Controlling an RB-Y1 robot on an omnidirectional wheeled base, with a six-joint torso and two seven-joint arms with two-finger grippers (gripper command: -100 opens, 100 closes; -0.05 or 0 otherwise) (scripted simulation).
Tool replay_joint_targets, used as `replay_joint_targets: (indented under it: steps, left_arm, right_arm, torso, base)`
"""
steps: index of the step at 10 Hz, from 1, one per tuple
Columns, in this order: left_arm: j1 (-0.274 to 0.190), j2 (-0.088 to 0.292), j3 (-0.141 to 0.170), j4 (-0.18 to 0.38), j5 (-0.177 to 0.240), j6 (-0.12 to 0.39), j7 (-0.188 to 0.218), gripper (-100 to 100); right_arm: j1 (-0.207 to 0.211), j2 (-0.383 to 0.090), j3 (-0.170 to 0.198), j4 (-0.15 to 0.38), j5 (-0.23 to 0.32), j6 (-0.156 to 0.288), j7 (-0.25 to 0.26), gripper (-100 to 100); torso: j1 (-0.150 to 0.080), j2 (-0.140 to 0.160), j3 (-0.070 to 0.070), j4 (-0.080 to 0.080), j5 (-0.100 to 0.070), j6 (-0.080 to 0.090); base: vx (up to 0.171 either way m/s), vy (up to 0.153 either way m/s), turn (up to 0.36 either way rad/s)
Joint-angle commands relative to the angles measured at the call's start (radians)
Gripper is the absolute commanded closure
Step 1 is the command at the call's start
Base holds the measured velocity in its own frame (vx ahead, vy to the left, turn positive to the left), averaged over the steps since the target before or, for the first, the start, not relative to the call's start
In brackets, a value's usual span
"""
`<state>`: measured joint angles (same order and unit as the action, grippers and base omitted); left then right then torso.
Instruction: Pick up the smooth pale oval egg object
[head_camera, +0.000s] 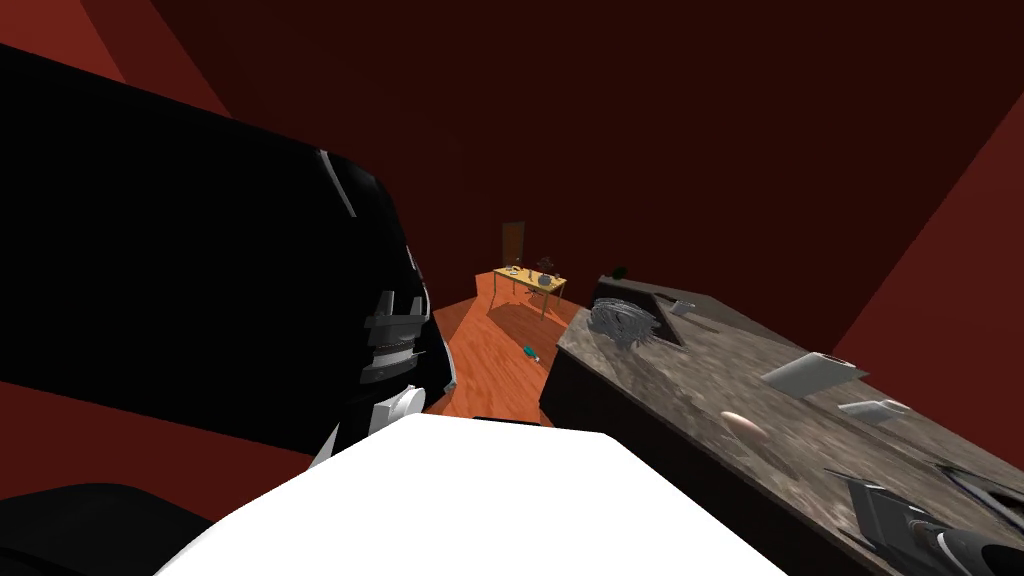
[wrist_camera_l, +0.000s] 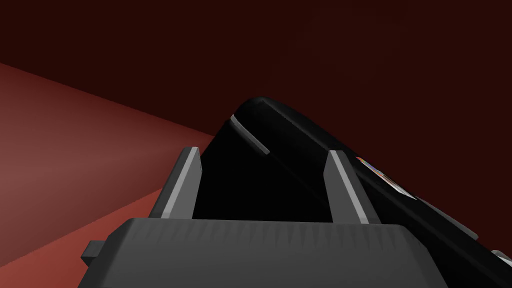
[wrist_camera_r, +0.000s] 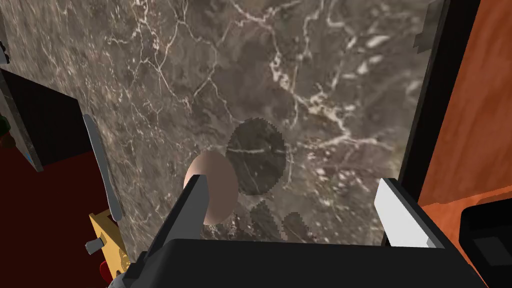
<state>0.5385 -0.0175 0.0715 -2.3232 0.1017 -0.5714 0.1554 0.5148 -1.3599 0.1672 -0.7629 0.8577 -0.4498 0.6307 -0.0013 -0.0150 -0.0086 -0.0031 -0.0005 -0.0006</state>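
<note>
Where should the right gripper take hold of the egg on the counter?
Take the egg across its narrow middle, from above, since it lies on its side on the counter. It sits beside one finger of the open right gripper, so centre it first.

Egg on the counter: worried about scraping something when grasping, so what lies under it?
The egg lies directly on the dark veined counter. The spot beneath it is hidden by the egg, and one finger of the open right end effector covers its edge.
</note>
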Motion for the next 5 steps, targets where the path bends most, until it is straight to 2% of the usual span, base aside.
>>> replay_joint_targets:
  steps: [1, 2, 3, 4, 5]
  left_arm:
    - [0.000, 0.000, 0.000, 0.000, 0.000, 0.000, 0.000, 0]
    - [0.000, 0.000, 0.000, 0.000, 0.000, 0.000, 0.000, 0]
    - [0.000, 0.000, 0.000, 0.000, 0.000, 0.000, 0.000, 0]
    - [0.000, 0.000, 0.000, 0.000, 0.000, 0.000, 0.000, 0]
    - [0.000, 0.000, 0.000, 0.000, 0.000, 0.000, 0.000, 0]
  right_arm:
    - [-0.002, 0.001, -0.013, 0.007, 0.000, -0.001, 0.019, -100]
    - [-0.005, 0.006, -0.016, 0.008, 0.001, -0.002, 0.024, -100]
    - [-0.006, 0.005, -0.013, 0.010, 0.001, -0.004, 0.022, -100]
    - [-0.007, 0.004, -0.014, 0.010, 0.001, -0.003, 0.023, 0]
    - [-0.019, 0.035, 0.003, 0.026, 0.004, 0.023, 0.016, -100]
  torso:
    - [0.000, 0.000, 0.000, 0.000, 0.000, 0.000]
    - [-0.002, -0.001, -0.001, 0.000, 0.000, 0.000]
    - [-0.003, 0.000, 0.000, 0.000, -0.001, 0.000]
    - [0.000, 0.007, 0.004, 0.001, 0.000, 0.001]
    - [0.002, 0.012, 0.007, 0.003, 0.000, 0.001]
  base:
    - [0.255, -0.076, 0.123]
    - [0.223, -0.078, 0.137]
    - [0.089, -0.033, 0.037]
    - [0.019, -0.007, 0.001]
    - [-0.017, -0.058, 0.218]
